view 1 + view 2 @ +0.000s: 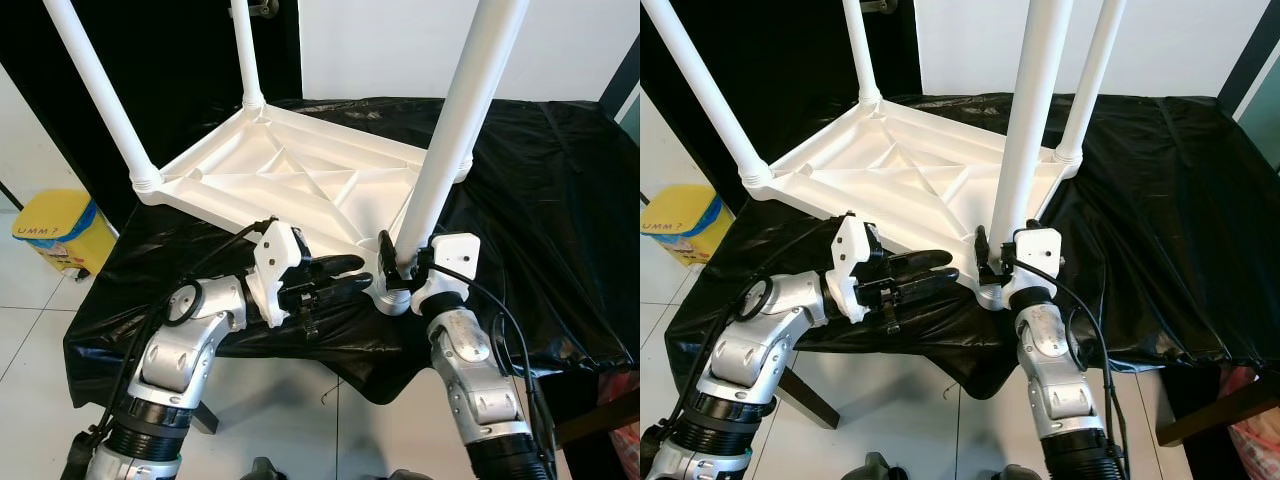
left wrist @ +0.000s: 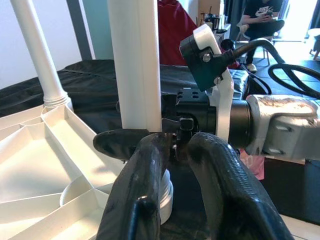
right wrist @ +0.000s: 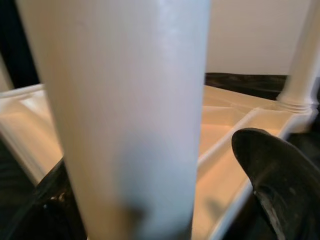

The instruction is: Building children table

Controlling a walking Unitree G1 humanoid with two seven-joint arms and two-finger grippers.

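A white plastic children's table [image 1: 300, 180] lies upside down on a black-covered surface [image 1: 540, 200], its legs pointing up. The near leg [image 1: 455, 120] stands in the corner socket [image 1: 390, 298] closest to me. My right gripper [image 1: 402, 256] straddles the foot of this leg. In the right wrist view the leg [image 3: 125, 115] sits between the fingers, with a gap to one finger [image 3: 270, 170]. My left gripper [image 1: 358, 272] lies level, pointing at the same socket from the left. Its fingers [image 2: 145, 185] are slightly apart and hold nothing.
Two more legs [image 1: 95, 90] [image 1: 245, 50] rise at the far-left corners, and another [image 1: 1095, 80] at the back right. A yellow bin [image 1: 55, 230] stands on the tiled floor to the left. A seated person [image 2: 262, 15] is far behind.
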